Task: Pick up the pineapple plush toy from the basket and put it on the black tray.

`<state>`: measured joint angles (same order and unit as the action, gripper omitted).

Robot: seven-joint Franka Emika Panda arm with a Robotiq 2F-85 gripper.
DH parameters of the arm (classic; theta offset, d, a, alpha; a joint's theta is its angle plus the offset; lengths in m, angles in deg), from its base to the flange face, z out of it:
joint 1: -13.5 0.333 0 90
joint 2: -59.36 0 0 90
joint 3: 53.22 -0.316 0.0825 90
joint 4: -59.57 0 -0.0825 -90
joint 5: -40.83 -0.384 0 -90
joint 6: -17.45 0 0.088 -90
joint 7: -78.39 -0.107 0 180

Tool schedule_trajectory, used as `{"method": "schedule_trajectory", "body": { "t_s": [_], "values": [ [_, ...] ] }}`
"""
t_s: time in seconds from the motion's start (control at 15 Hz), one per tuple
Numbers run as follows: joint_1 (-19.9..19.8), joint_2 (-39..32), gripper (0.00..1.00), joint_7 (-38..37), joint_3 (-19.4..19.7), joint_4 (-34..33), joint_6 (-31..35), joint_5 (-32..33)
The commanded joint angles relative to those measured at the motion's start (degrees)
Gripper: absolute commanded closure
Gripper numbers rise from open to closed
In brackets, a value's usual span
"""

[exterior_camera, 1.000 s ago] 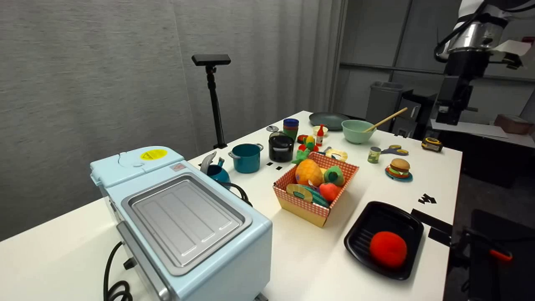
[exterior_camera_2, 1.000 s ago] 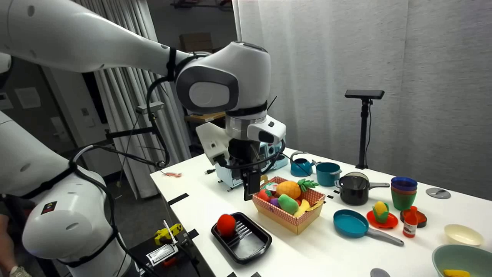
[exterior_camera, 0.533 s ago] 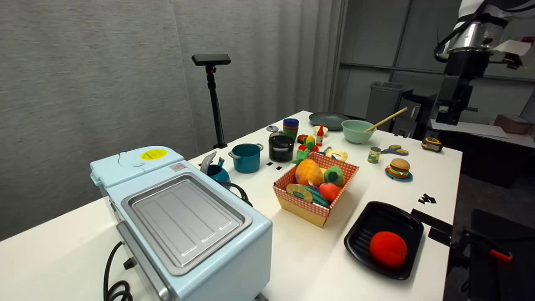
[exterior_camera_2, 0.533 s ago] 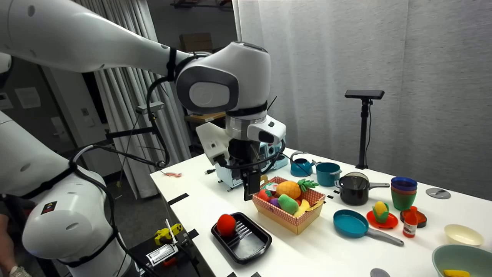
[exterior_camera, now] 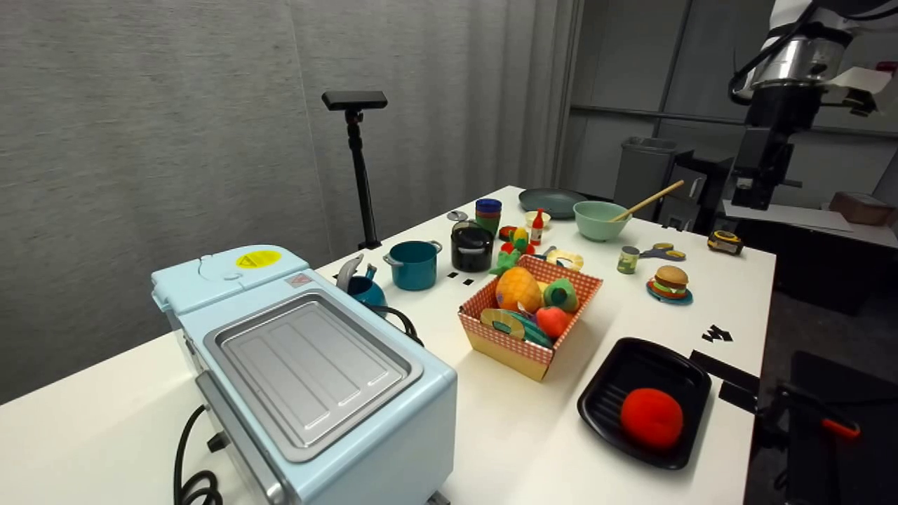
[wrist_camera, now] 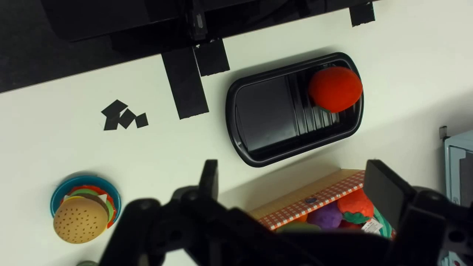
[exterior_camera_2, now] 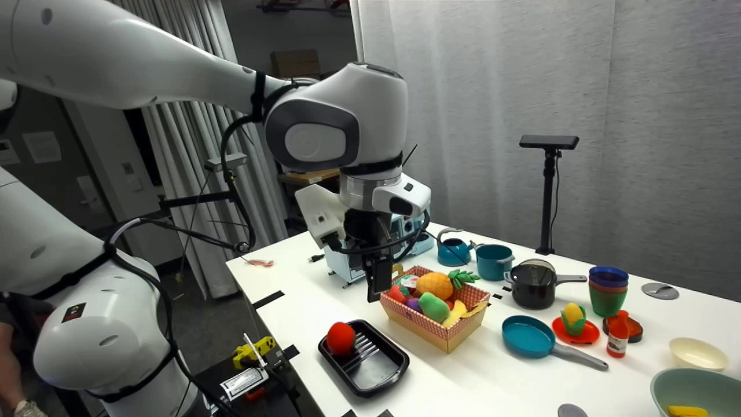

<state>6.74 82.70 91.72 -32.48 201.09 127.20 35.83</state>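
1. Clearly, the gripper (wrist_camera: 293, 175) is unclenched: its jaws stand wide apart along the bottom of the wrist view, one left of centre, one toward the right.
2. In an exterior view, the white arm (exterior_camera_2: 145, 63) enters from the upper left and the gripper points down near the middle of the frame.
3. Past the jaws, at the lower right of the wrist view, is the basket (wrist_camera: 330, 193) with its checked rim, partly hidden by the gripper.
4. In that basket lies the pineapple plush toy (exterior_camera_2: 435, 285), near the middle of an exterior view, its leafy tuft reaching over the rim; a green toy (exterior_camera_2: 434, 307) and a yellow toy banana (exterior_camera_2: 455, 313) lie in front of it.
5. Near the basket, right of centre in the upper half of the wrist view, is the black tray (wrist_camera: 266, 114), with the red round toy (wrist_camera: 335, 89) in its right-hand end.
6. At the lower left of the same view, a toy burger (wrist_camera: 80, 220) sits on a blue plate (wrist_camera: 60, 190).
7. Farther out, the pale blue appliance (exterior_camera: 379, 428) fills the lower left of an exterior view.
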Motion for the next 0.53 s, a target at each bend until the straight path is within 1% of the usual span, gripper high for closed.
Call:
{"method": "schedule_trajectory", "body": {
  "t_s": [0.0,0.27,0.47],
  "values": [
    [-1.87,-0.31,0.0,0.65,-1.72,-0.08,-0.14,-0.72],
    [-1.88,-0.21,0.0,0.65,-1.92,0.03,-0.13,-0.69],
    [-1.76,0.18,0.0,1.0,-3.5,0.8,0.36,0.74]
  ]
}}
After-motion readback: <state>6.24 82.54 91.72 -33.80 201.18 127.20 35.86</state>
